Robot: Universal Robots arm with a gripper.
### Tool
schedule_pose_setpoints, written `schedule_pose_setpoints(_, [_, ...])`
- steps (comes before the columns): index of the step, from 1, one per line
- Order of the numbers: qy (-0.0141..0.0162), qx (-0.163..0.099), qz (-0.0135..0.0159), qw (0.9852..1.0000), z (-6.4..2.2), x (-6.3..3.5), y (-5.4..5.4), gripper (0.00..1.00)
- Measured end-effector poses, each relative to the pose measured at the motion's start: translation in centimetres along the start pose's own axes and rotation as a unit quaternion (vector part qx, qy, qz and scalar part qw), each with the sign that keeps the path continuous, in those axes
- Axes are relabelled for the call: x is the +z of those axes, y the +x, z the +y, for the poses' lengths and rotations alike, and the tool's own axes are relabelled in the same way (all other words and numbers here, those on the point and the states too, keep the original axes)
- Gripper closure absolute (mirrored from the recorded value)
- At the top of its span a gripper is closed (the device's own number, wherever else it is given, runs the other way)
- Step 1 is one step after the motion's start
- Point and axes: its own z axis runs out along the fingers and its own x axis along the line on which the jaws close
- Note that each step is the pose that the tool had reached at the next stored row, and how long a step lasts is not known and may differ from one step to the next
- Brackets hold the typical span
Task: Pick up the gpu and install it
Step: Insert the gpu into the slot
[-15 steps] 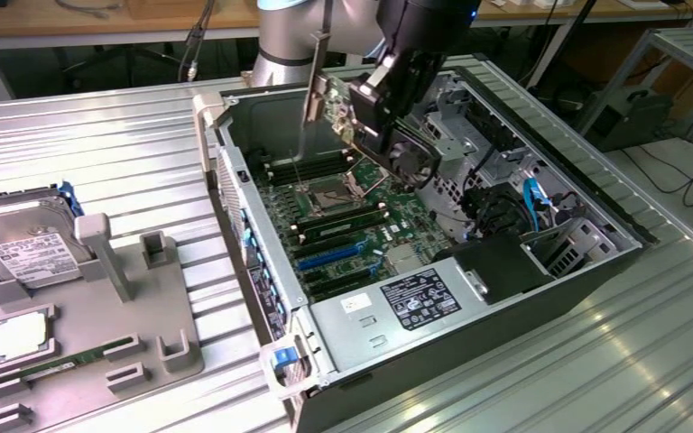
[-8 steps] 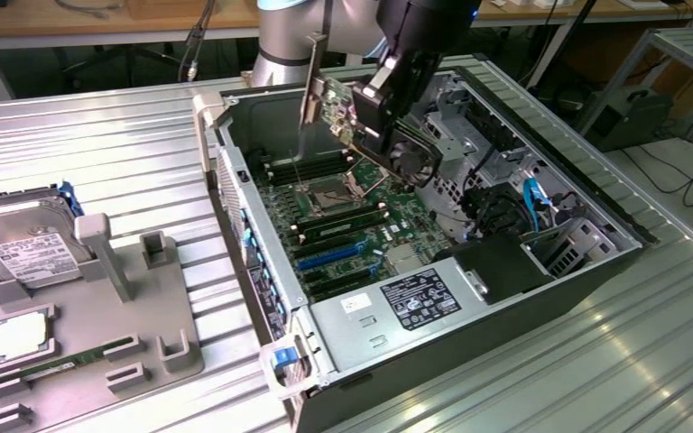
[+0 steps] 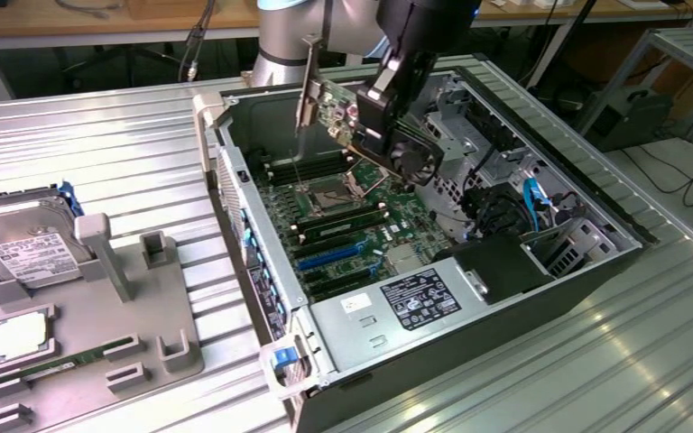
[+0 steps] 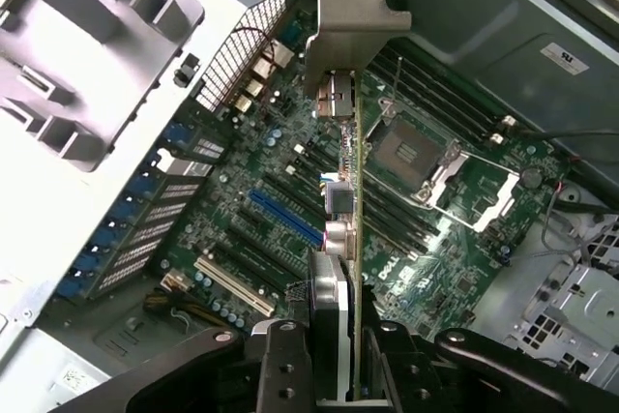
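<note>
Jaws clamped on gpu [image 3: 335,106], over motherboard [image 4: 232,195] marked Dell, inside open case [image 3: 569,162].

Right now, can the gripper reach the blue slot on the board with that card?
Probably yes: the case is open, the gripper holds the gpu on edge above the motherboard, and nothing lies between it and the blue slot.

A ribbed metal bench [image 3: 106,144] spreads across the foreground, wooden desks [image 3: 69,18] line the back, and at the exterior view's right a grey rack [image 3: 681,41] stands by cables [image 3: 688,185] on the pale floor [image 3: 653,158].
</note>
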Motion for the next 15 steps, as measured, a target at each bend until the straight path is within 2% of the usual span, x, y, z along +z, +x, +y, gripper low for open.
schedule_pose_setpoints(9, [-0.0006,-0.039,0.0022,0.9993,-0.01,0.00,0.01,0.72])
schedule_pose_setpoints(15, [-0.0010,-0.067,0.0039,0.9978,-0.01,0.00,0.01,0.72])
